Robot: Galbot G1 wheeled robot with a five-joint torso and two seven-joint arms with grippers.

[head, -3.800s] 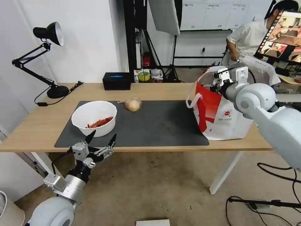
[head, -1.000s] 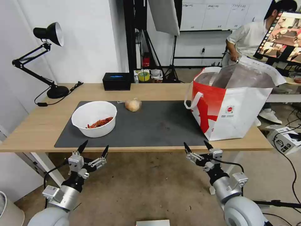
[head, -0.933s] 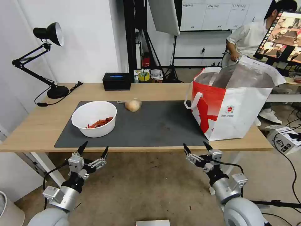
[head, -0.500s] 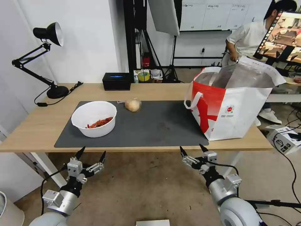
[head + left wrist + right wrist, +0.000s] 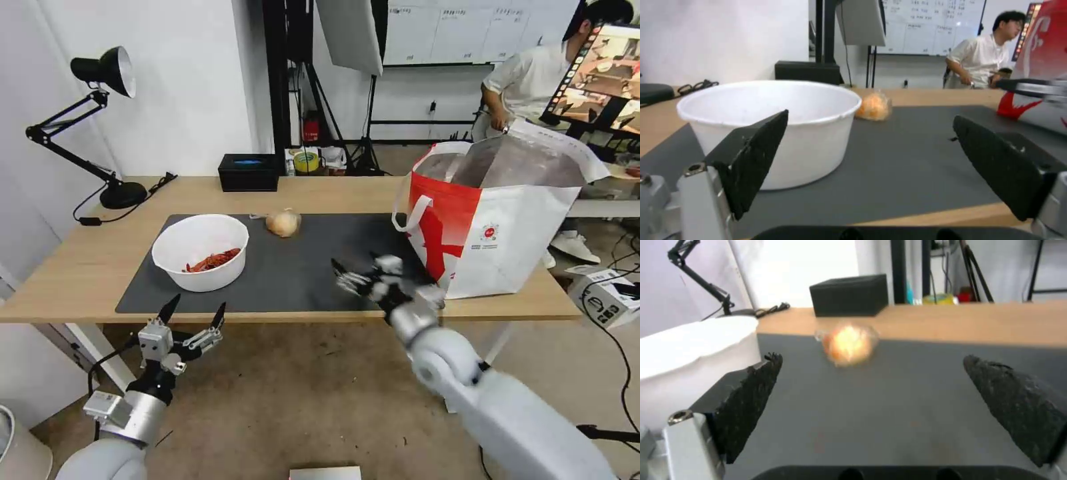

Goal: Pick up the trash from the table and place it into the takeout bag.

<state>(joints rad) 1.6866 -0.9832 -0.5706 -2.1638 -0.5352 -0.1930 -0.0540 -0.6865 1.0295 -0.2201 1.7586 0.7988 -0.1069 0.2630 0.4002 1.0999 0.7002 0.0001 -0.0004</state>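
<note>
- Left gripper [image 5: 192, 312]: lower left of frame, below the bench [image 5: 80, 273] edge, jaws wide, empty.
- Right gripper [image 5: 360, 270]: centre frame, over the mat [image 5: 313, 267], jaws wide, empty.
- Bowl [image 5: 200, 252]: left on mat, red scraps inside.
- Wrapped lump [image 5: 283, 223]: mat's far edge.
- Bag [image 5: 493, 227]: right of frame, upright, open.

White walls, brown floor [image 5: 300, 393], whiteboard [image 5: 460, 30] at back, black desk lamp [image 5: 100, 73] w/ tripods.

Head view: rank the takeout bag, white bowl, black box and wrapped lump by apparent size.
1. Takeout bag
2. White bowl
3. Black box, though it sits farther back, so its true size is unsure
4. Wrapped lump
</note>
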